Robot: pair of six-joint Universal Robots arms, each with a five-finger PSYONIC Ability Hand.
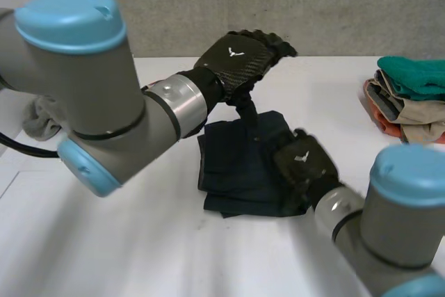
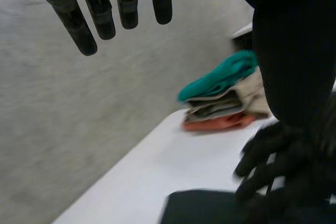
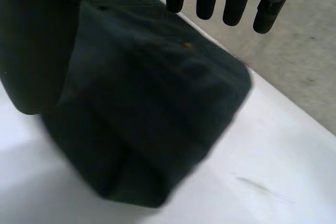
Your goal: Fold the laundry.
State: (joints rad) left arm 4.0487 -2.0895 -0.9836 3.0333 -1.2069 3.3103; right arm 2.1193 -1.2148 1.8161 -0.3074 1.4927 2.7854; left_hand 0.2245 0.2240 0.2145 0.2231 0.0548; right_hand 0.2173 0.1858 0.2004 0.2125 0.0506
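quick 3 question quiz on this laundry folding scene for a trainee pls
1. True or false: the stack of folded clothes has a teal piece on top.
2. Which hand is over the right side of the dark folded garment? A) left hand B) right hand
3. What colour is the stack's bottom piece?
Key: 1 true; 2 B; 3 orange.

The white table (image 1: pixel 139 255) bears a folded dark garment (image 1: pixel 233 168), a clothes stack (image 1: pixel 410 99) and perhaps a grey cloth (image 1: pixel 42 119).
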